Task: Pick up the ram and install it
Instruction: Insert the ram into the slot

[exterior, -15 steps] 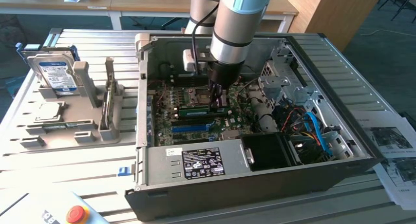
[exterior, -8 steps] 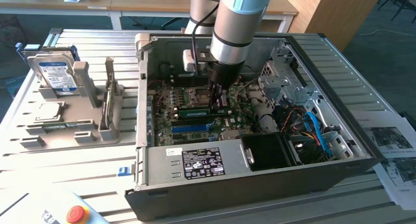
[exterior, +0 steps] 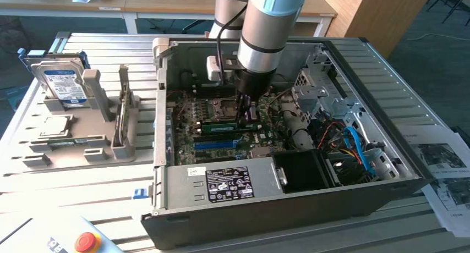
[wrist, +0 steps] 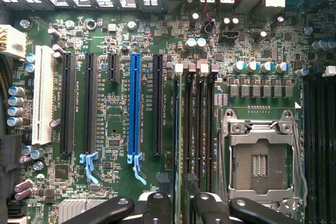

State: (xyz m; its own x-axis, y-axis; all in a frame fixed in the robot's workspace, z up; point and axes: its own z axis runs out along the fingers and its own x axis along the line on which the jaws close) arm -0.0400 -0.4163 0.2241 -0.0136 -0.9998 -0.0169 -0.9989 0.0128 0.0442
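Presently inside open computer case [exterior: 294,212], mid-counter: gripper [exterior: 246,111], open around the ram [exterior: 220,121], fingers [wrist: 157,208] clear of its two flat faces.

Ram: green stick, long edge level, green length showing on the exterior view's left of the gripper. At the memory slots [wrist: 202,124], just beside CPU socket [wrist: 262,163]. Edge-on from the wrist camera, in line with the slot row. Seated or merely resting in a slot: cannot tell.

Motherboard [wrist: 110,182]: green, flat on case floor.

Blue expansion slot [wrist: 136,106]: on the near side of the ram in the exterior view, flanked by black slots. White slot [wrist: 43,95] at board edge.

Power supply [exterior: 220,184]: grey box, labelled, against near wall of case.

Blue cable [exterior: 356,146]: at the exterior view's right inside the case.

Grey fixture [exterior: 81,151]: on counter [exterior: 96,192], at the exterior view's left of the case, well apart from gripper. Carrying hard drive [exterior: 63,85] upright at far end and square silver processor chip [exterior: 55,126] lying flat.

Red button [exterior: 87,242]: near left corner.

Printed sheets [exterior: 444,176]: at the exterior view's right of the case.
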